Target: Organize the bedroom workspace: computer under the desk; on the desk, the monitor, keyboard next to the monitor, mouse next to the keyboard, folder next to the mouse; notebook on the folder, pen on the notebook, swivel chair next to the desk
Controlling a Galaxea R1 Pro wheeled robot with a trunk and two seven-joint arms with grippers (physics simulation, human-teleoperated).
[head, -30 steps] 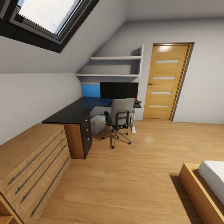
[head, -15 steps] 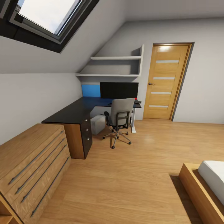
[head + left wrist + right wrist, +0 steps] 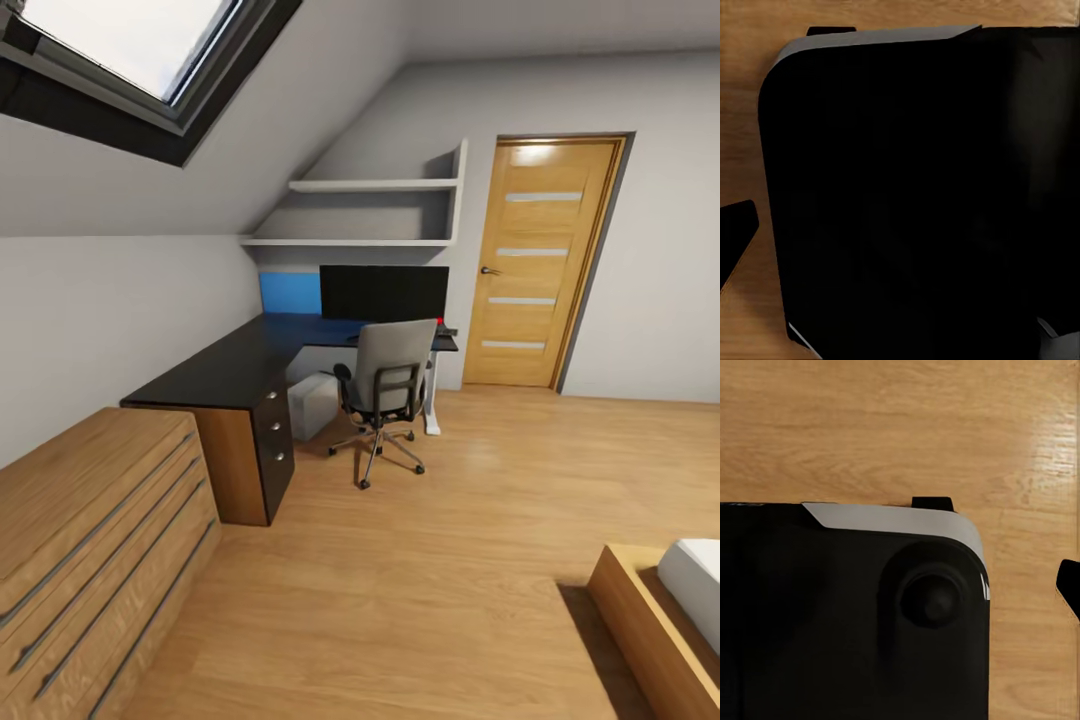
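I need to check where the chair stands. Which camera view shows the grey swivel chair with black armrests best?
The head view: the grey swivel chair with black armrests stands whole on the wooden floor, its back to the camera, facing the black-topped desk. Both wrist views look down on floor and dark robot body instead.

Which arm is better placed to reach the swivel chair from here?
Neither yet: the swivel chair stands far across the floor, near mid-view. Marginally right, as it sits slightly right of centre. Drive closer first.

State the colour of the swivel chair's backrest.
Grey, on the office swivel chair with black armrests; clearest in the head view.
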